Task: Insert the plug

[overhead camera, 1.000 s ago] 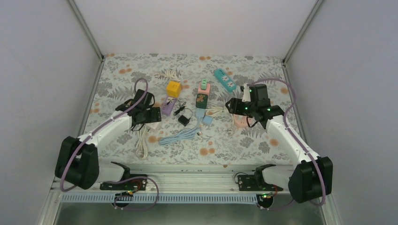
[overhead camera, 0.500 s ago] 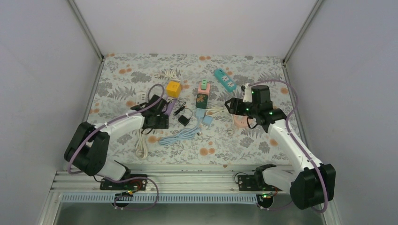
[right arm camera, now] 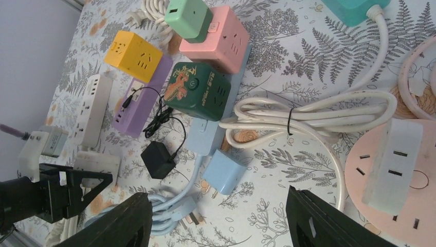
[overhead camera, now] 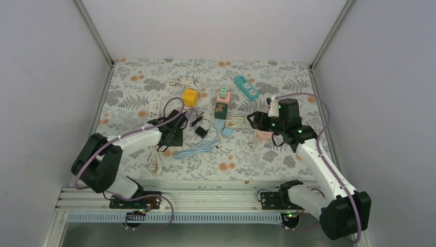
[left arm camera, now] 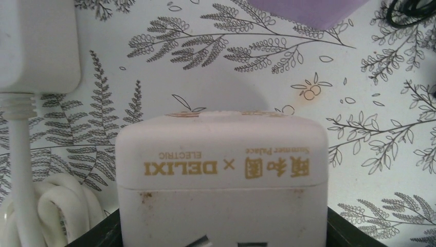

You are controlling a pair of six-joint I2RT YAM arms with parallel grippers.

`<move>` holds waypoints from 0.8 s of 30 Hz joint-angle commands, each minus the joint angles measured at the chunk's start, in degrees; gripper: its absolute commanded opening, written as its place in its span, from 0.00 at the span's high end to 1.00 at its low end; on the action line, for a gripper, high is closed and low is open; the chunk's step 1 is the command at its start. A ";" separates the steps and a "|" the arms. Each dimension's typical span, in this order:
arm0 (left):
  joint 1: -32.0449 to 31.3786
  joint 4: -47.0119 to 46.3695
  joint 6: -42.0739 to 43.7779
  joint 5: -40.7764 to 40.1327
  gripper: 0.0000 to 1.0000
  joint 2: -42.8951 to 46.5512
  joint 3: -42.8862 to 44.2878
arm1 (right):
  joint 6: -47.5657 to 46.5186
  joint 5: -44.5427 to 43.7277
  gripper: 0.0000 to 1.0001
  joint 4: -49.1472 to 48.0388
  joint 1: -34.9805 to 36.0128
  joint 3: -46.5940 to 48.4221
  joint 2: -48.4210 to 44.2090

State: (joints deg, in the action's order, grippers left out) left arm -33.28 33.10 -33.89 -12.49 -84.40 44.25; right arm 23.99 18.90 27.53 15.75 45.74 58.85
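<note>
- The left gripper sits left of centre in the top view. Its black fingers are closed against both sides of a white plastic cube-shaped socket block.
- The block fills the lower middle of the left wrist view. Gold "DELIXI" lettering shows on its upper face.
- It rests on the floral-patterned table cover, near a flat lilac power strip.
- The end of a white power strip with a ribbed cord is at the upper left of the left wrist view. A coiled white cable lies just beside the block at the lower left.
- The right gripper is right of centre in the top view. Its fingers are spread wide, with nothing between them.
- A round pink socket disc lies at the lower right of the right wrist view. A white rectangular adapter rests on it.
- Between the arms lie a yellow cube socket, a dark green cube socket, a small black adapter and a light blue plug.
</note>
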 commanded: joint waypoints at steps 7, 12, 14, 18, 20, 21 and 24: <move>-1.45 -2.16 3.87 -2.31 0.52 5.22 4.45 | 1.05 5.29 0.31 -1.17 0.60 -1.16 -2.15; -3.68 -11.88 13.13 7.74 0.53 13.21 5.82 | 2.58 15.83 0.25 -6.11 0.64 -1.20 -2.20; -3.86 -17.33 15.98 12.53 0.53 15.79 5.58 | 3.63 19.45 0.18 -8.52 0.61 -1.40 -2.29; -4.20 -30.72 19.28 23.60 0.53 20.66 3.30 | 6.75 24.75 0.10 -14.36 0.60 -1.97 -3.37; -4.48 -37.91 20.15 27.90 0.53 22.90 1.42 | 8.53 27.43 0.06 -17.87 0.60 -1.86 -3.73; -4.59 -41.08 20.69 29.07 0.53 23.75 0.65 | 9.21 28.90 0.05 -19.04 0.61 -1.61 -3.72; -4.65 -45.75 22.62 31.42 0.53 24.37 0.26 | 10.82 33.51 0.08 -22.60 0.81 -1.08 -3.53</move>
State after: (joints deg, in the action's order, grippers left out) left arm -37.58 1.65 -15.81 10.70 -61.47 45.54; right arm 31.11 43.31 13.06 15.81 44.29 55.96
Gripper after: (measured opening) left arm 0.617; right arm 0.944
